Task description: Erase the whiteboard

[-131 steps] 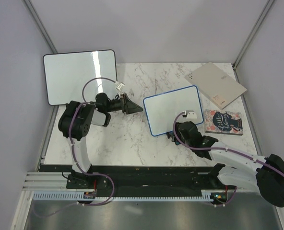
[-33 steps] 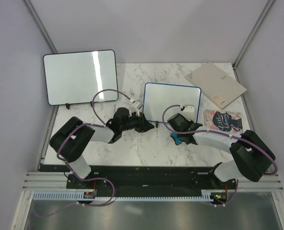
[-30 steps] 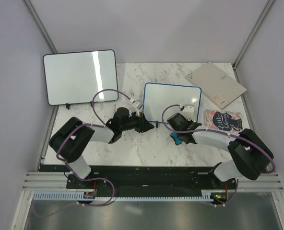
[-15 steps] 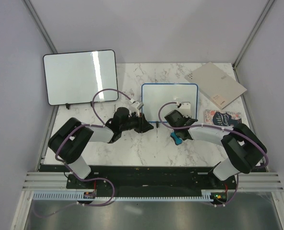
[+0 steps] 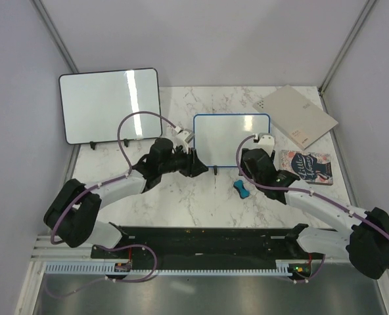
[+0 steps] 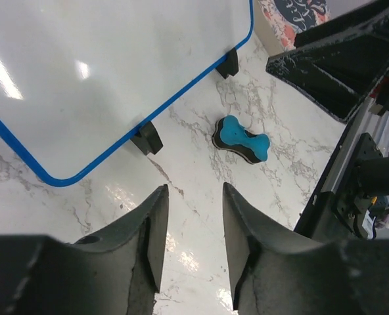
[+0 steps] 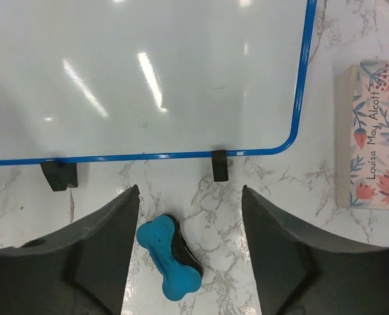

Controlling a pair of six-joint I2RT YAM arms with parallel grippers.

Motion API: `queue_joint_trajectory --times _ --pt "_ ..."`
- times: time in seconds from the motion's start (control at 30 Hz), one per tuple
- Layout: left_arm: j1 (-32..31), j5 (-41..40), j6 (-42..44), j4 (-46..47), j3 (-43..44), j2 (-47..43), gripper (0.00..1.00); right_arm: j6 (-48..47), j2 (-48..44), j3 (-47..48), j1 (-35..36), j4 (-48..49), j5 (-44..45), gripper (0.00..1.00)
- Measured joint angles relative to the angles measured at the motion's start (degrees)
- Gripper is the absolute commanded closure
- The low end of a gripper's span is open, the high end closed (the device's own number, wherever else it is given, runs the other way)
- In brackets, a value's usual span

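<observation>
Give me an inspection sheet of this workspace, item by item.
Surface: white veined marble table.
Job's things: blue-framed whiteboard propped on its feet, no writing seen; blue eraser lying free in front of it.
Clutter: black-framed whiteboard, flowered book, grey booklet.
Grippers: left gripper and right gripper open, nothing between the fingers.
Cables: purple cables looping along both arms.
Surroundings: plain enclosure walls.

1. The left arm [image 5: 115,187] reaches from lower left toward the frame's centre; the left pincer [image 6: 193,197] has its fingers narrowly parted.
2. The right arm [image 5: 319,207] stretches in from lower right; the right pincer [image 7: 186,197] gapes wide.
</observation>
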Motion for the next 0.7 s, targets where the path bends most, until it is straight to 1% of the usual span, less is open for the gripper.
queue_joint_trajectory --times 0.07,0.13,0.17,0.33,0.4,0.6,0.7 --pt "0.81 -0.57 0.09 -3.56 2.21 -0.63 0.48 -0.55 -1.03 0.00 0.00 0.00 -0.57 0.15" --pt "2.80 -1.40 0.04 -7.23 3.96 -1.38 0.43 -0.98 -1.62 0.00 0.00 -0.13 -0.87 0.02" --pt "4.04 -1.66 0.00 -8.59 4.15 -1.95 0.01 -1.46 -1.97 0.00 0.00 -0.31 -0.96 0.02" --pt "10.08 -3.08 -0.76 -14.05 3.78 -5.55 0.01 -3.13 -4.68 0.07 0.00 -0.90 -0.44 0.02" --pt "11.45 -3.85 -0.76 -15.58 3.17 -7.87 0.01 -3.87 -6.32 0.33 0.00 -1.29 0.52 0.02" --pt "11.87 -7.43 -0.63 -19.08 2.27 -14.19 0.01 -5.14 -11.37 1.27 0.00 -1.70 5.29 0.02" --pt "11.87 -8.41 -0.04 -19.52 0.87 -16.20 0.01 -5.42 -12.37 1.25 -0.22 -1.31 7.30 0.02"
